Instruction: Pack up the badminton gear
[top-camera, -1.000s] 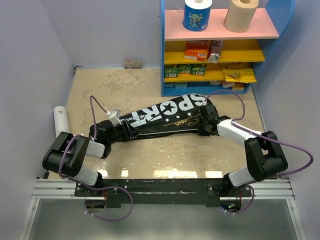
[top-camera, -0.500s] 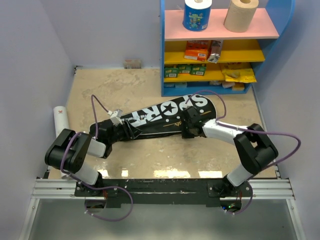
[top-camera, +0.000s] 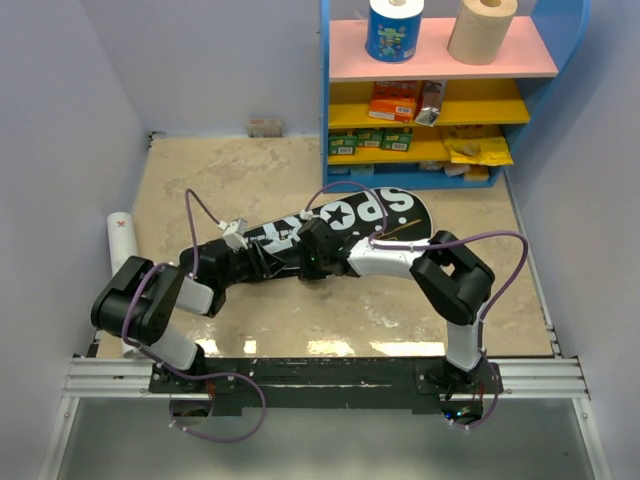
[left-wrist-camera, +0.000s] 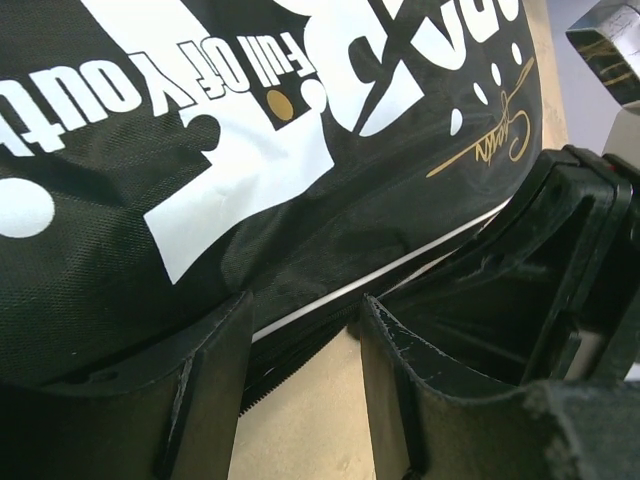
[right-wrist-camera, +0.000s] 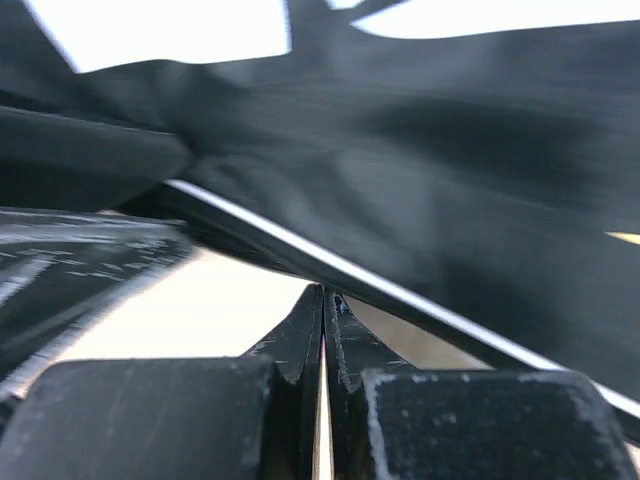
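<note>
Surface (top-camera: 200, 180): beige; it carries the cover across its middle and the tube at its left border.
Shelf (top-camera: 325, 100): blue, at the far right, with paper rolls (top-camera: 482, 28) on top and packets (top-camera: 395, 100) below. These are not part of my job.
Cover (top-camera: 395, 212): black with "SPORT" in white, lying flat and slanted, wide end toward the shelf. It is the container here. Its content is hidden, and I see no racket or shuttlecock outside.
Tube (top-camera: 122, 238): white, beside the left wall, well apart from the cover, not yet packed. Its content is unseen.
Right arm (top-camera: 385, 258): jaws pressed closed at the cover's near border, I think to draw the zipper. I cannot make out a tab between them.
Left arm (top-camera: 215, 268): jaws apart at the narrow end, probably to stop the cover sliding.
Zipper edge (left-wrist-camera: 262, 385): it runs into the gap of the left jaws.
</note>
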